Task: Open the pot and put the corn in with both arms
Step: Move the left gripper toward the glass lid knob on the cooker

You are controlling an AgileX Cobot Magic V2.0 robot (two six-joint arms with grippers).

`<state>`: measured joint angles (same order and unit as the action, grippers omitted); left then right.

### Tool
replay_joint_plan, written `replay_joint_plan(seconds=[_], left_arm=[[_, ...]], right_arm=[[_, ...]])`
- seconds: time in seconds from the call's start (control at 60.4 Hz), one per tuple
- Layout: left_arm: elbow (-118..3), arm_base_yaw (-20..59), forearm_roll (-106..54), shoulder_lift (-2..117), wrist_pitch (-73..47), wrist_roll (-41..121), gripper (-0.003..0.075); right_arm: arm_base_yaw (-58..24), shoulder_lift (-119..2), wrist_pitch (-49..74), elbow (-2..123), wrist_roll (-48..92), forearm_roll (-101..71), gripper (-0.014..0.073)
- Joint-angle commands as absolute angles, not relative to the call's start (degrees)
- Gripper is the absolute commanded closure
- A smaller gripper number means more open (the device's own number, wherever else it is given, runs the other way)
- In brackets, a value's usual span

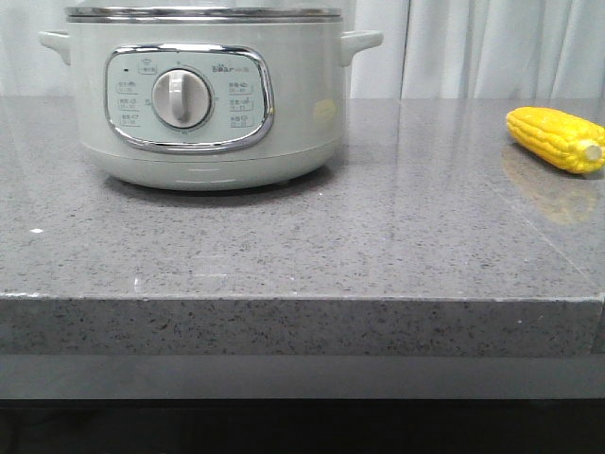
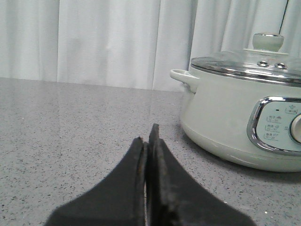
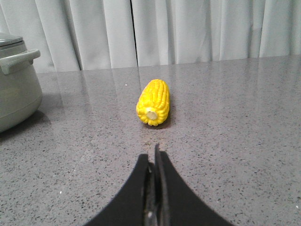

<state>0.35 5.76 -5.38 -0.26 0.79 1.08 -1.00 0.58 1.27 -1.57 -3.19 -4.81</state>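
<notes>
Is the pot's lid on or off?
On. The glass lid with its knob sits on the pot; the corn lies outside.

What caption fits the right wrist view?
Shut right gripper faces the corn lying on the table, pot beside.

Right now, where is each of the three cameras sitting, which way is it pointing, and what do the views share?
Front view: low at the counter's near edge, facing forward at the pot, with the corn far right; no robot parts show.
Left wrist view: on the left arm, looking along the counter at the pot's lid; the left gripper shows, jaws together.
Right wrist view: on the right arm, aimed at the corn's stub end; the right gripper shows, jaws together.
Shared: all three show the pot; front and right wrist both show the corn.
</notes>
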Motion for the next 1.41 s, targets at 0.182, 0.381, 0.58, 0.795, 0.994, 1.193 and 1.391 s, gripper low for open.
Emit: replay_joint_plan(seconds=[0.182, 0.381, 0.58, 0.795, 0.994, 1.193, 1.391], left_arm=[[0.6, 5.7, -5.4, -1.4, 6.9, 0.6, 0.0741], [-6.4, 5.8, -5.4, -1.1, 6.9, 0.6, 0.0741], [-20.1, 5.8, -3.2, 3.1, -4.6, 0.6, 0.0741], [-35.8, 5.8, -3.1, 14.7, -16.6, 0.6, 0.0741], [-45.8, 5.8, -3.1, 26.7, -26.3, 0.7, 0.0741], [-46.2, 5.8, -3.8, 31.6, -26.5, 0.7, 0.0741], [-46.2, 5.8, -3.8, 34.2, -25.7, 0.7, 0.0741]], right_arm=[[-0.7, 2.0, -3.6, -1.5, -3.0, -4.3, 0.0659], [-0.7, 1.9, -3.7, 1.4, -3.0, -4.7, 0.0659], [-0.7, 0.2, 2.9, 11.0, -3.0, -4.7, 0.0659], [-0.7, -7.9, 11.4, 24.0, -1.4, -4.7, 0.0659], [-0.7, -18.9, 22.8, 35.3, -1.4, -4.7, 0.0659], [-0.7, -26.7, 25.1, 38.1, -1.4, -4.7, 0.0659], [-0.7, -29.4, 24.9, 38.1, -1.4, -4.7, 0.0659]])
